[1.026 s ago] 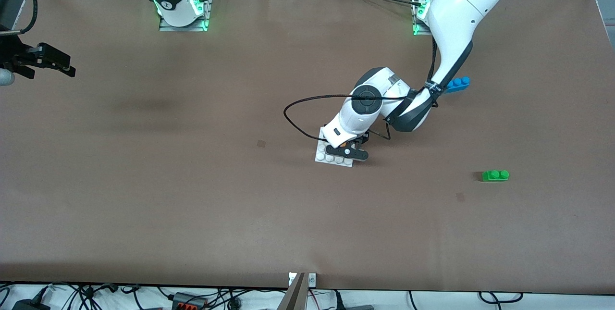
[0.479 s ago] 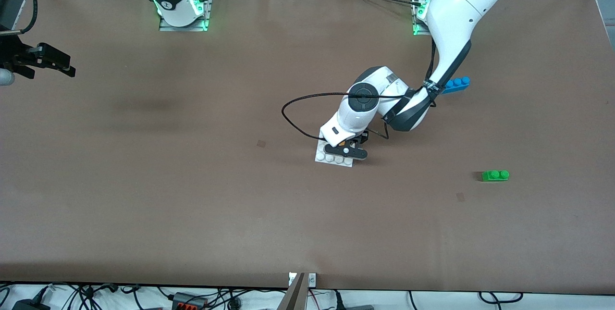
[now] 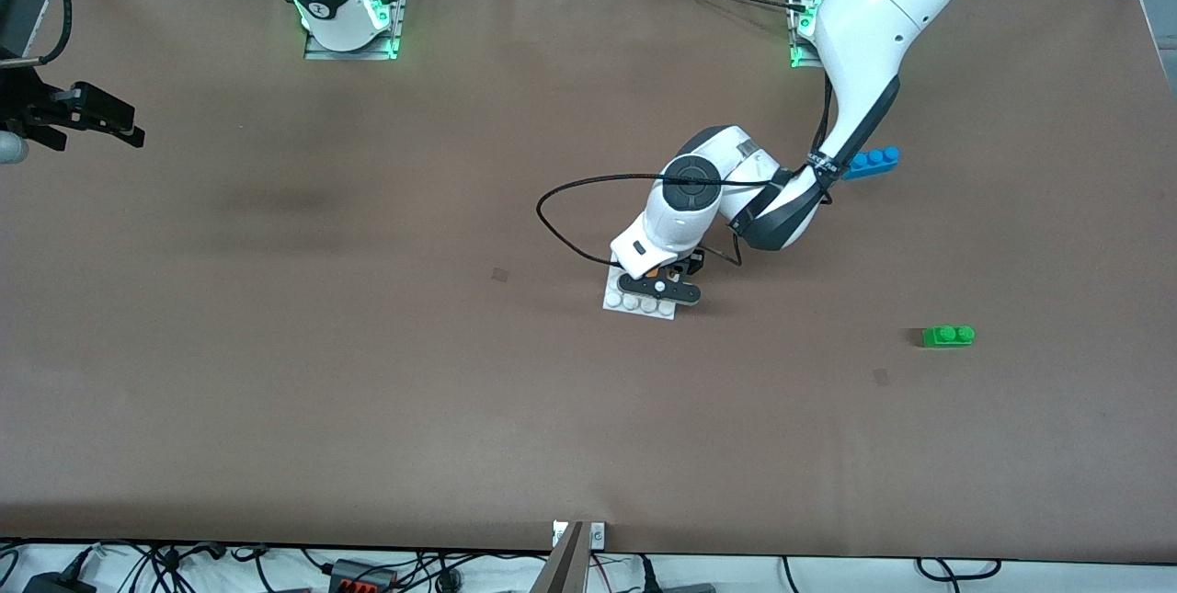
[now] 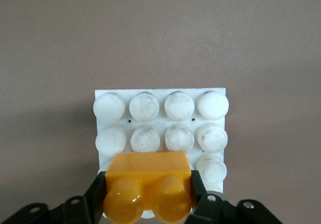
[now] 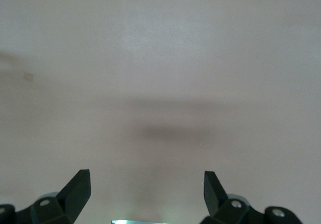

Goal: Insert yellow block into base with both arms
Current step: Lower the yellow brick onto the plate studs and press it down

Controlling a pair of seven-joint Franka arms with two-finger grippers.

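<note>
1. The left gripper (image 3: 669, 278) is low over the base (image 3: 618, 301), its jaws clamped on the yellow block (image 4: 148, 186).
2. The yellow block sits over the base's studs at the plate's edge.
3. The right gripper (image 3: 87, 115) waits above the bench (image 3: 368, 391) at the right arm's end, jaws spread wide with nothing between them.
4. A green brick (image 3: 948, 336) and a blue brick (image 3: 874, 162) lie well apart toward the left arm's end.

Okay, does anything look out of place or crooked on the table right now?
Nothing stands out. The left gripper holds the yellow block squarely over the base, which lies flat. The blue brick and green brick sit upright, apart. The right gripper waits open over bare table.
</note>
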